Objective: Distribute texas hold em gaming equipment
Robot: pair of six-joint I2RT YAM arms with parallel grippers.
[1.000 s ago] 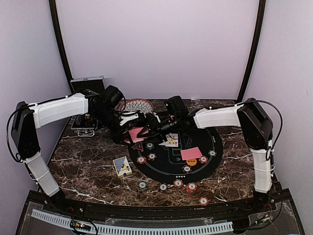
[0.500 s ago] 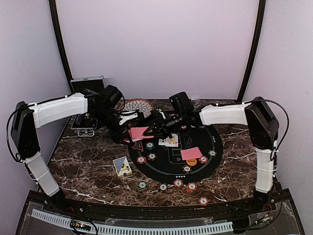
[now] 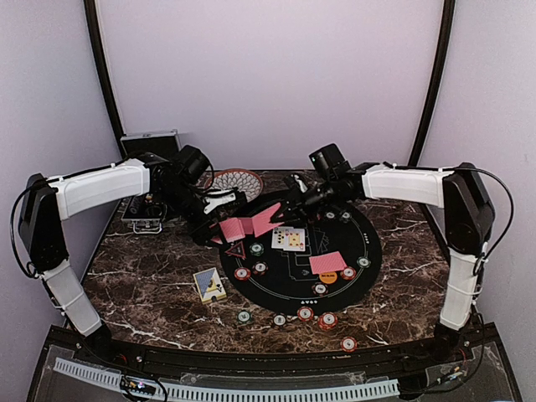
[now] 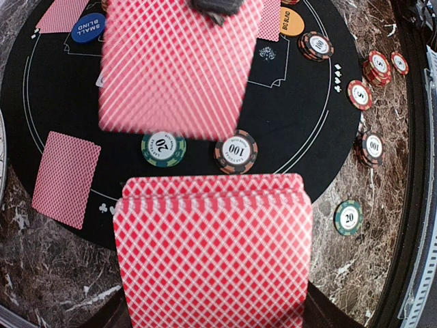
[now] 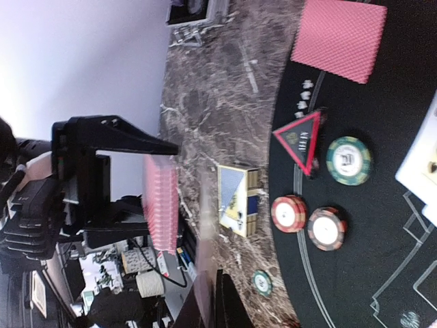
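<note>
My left gripper [image 3: 219, 226] is shut on a deck of red-backed cards [image 3: 237, 228] above the left edge of the black round mat [image 3: 368, 243]. In the left wrist view the deck [image 4: 212, 253] fills the foreground and hides the jaws. My right gripper [image 3: 289, 203] is shut on a single red-backed card [image 3: 266, 219], held just right of the deck. It shows above the deck in the left wrist view [image 4: 177, 68] and edge-on and blurred in the right wrist view [image 5: 207, 246]. Chips [image 3: 241, 273], a red triangle marker [image 3: 235, 249] and an orange button [image 3: 328, 272] lie on the mat.
Two face-up cards [image 3: 289, 239] and three face-down cards [image 3: 327, 262] lie on the mat. A card box [image 3: 208, 284] and several chips [image 3: 306, 313] sit on the marble in front. The patterned bowl [image 3: 234, 180] and a black case [image 3: 151, 142] stand behind. A blue button [image 4: 89, 27] lies on the mat.
My right gripper has drawn back to the right and up from the deck with one card in it. The right arm has swung outward. The left gripper holds the deck still.
</note>
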